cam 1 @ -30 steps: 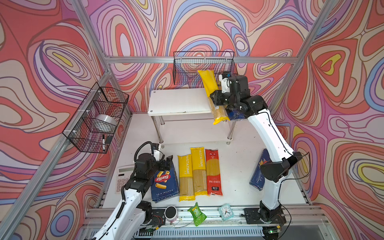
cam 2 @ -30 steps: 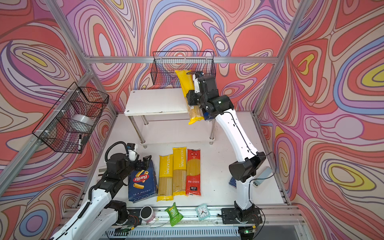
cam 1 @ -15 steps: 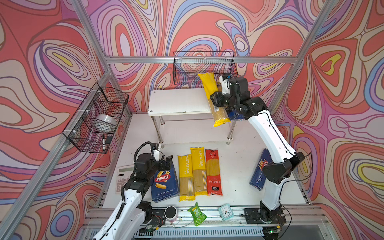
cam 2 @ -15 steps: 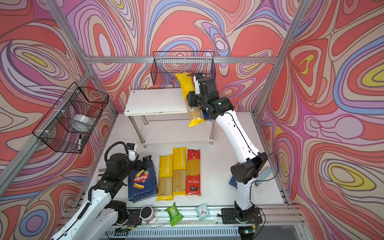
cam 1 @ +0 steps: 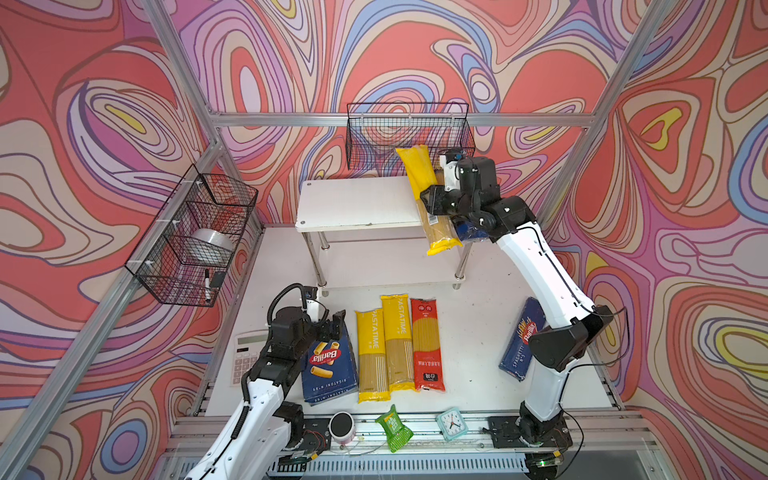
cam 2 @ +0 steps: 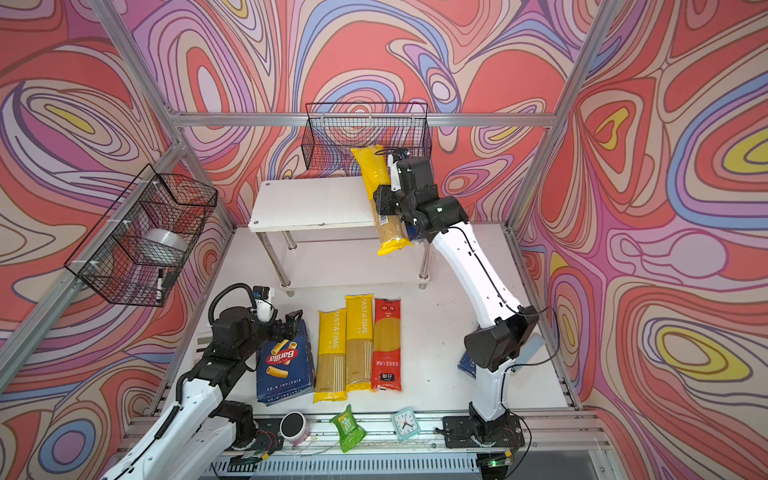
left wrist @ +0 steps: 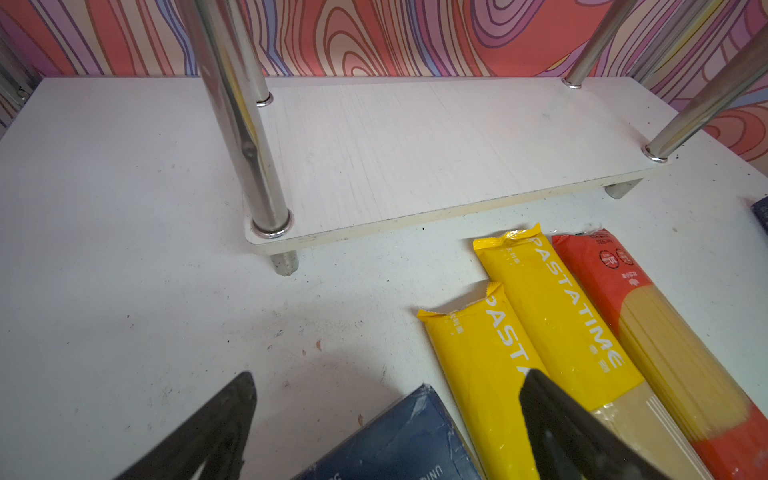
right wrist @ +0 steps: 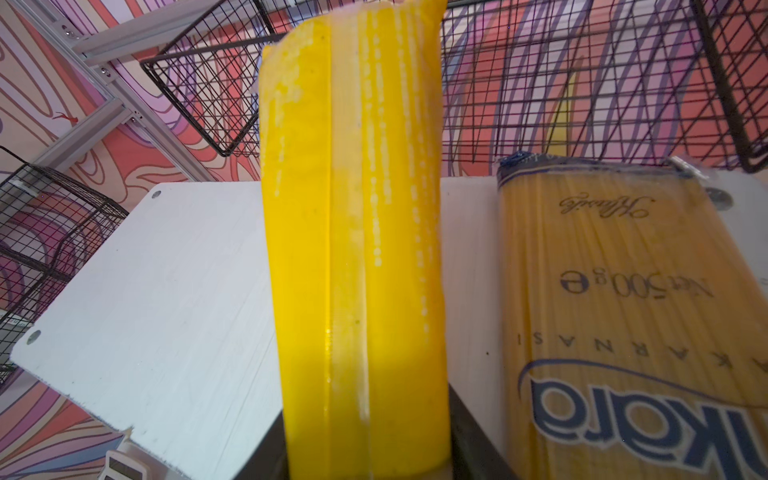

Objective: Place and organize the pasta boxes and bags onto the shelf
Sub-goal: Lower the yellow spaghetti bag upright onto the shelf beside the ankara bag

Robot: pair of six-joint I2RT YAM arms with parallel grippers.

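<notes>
- The gold and blue bag [right wrist: 615,291] lies flat on the right end of the shelf [cam 1: 353,203], on its top board. In both top views the right arm covers almost all of it, leaving only a dark blue scrap showing under the wrist.
- The narrow box [cam 1: 519,349] lies on the table [cam 1: 478,324] at the right. The right arm's elbow hides part of it.
- In the right wrist view the held yellow bag [right wrist: 353,249] shows only its seamed back. Its near end is cut off at the frame edge.
- The left wrist view shows only one corner of the wide box [cam 1: 330,365].
- The right gripper [cam 1: 432,203] has its jaws pressed against both sides of the held yellow bag, near its middle.
- The held yellow bag is tilted just beside the gold and blue bag. Its far end is raised in front of the wire basket [cam 1: 374,137] and its near end hangs past the shelf's front edge. I cannot tell whether it touches the basket.
- The left gripper [left wrist: 388,376] has its jaws wide apart and holds nothing. It hovers over the far corner of the wide box.
- Two other yellow bags [cam 1: 372,353] and the red bag [cam 1: 426,345] lie side by side on the table, right of the wide box.
</notes>
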